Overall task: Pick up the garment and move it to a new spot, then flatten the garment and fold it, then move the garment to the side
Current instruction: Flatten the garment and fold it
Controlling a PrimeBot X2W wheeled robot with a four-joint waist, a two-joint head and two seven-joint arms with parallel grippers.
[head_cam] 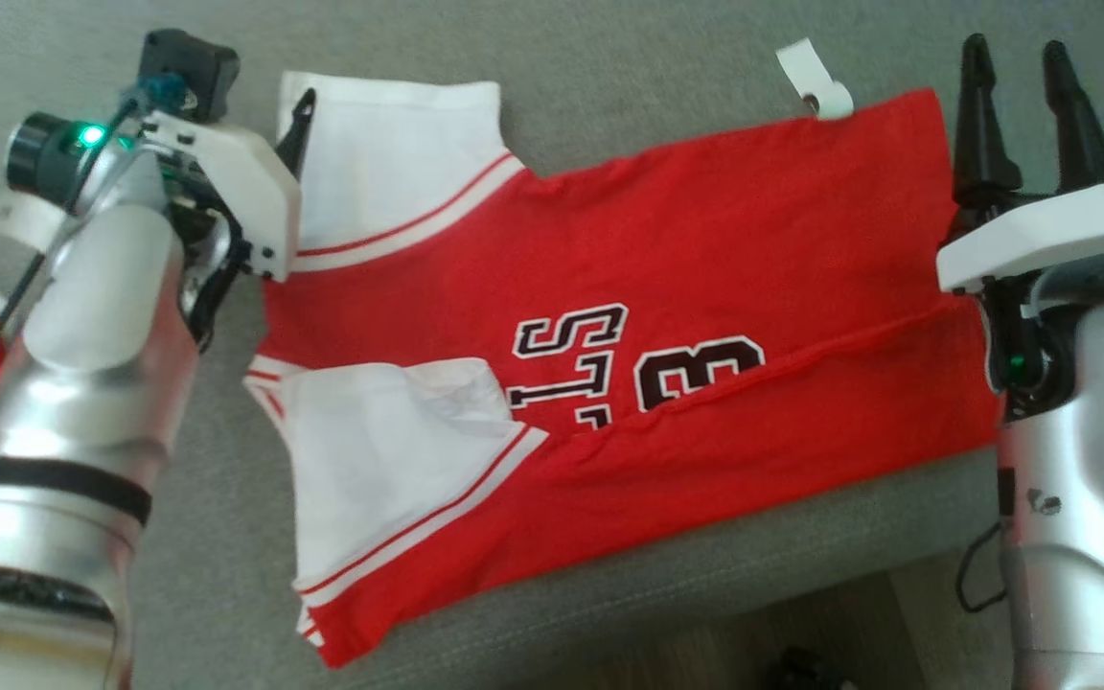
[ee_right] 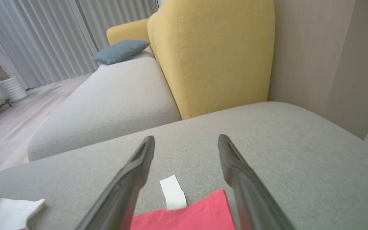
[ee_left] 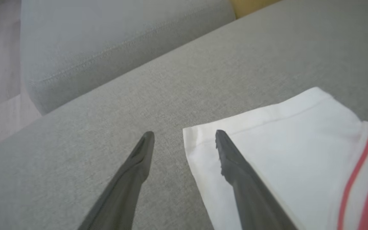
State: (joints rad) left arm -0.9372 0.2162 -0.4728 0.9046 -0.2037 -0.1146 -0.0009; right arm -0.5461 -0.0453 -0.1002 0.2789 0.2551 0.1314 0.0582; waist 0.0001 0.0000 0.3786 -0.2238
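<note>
Sofa seat (head_cam: 609, 57) carries the garment (head_cam: 724, 230), flat btw the tools. Long axis runs tool to tool: sleeves end at left tool (ee_left: 184, 134), hem at right tool (ee_right: 186, 137). Near edge looks folded lengthwise already; cross-fold + move aside prob. remain. Both tools gape wide, empty: left at far sleeve (head_cam: 389, 163) corner, right by hem tag (head_cam: 813, 81).

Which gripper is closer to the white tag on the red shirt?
Right. The right gripper is beside the white tag; the left gripper is at the white sleeve, at the red shirt's other end.
</note>
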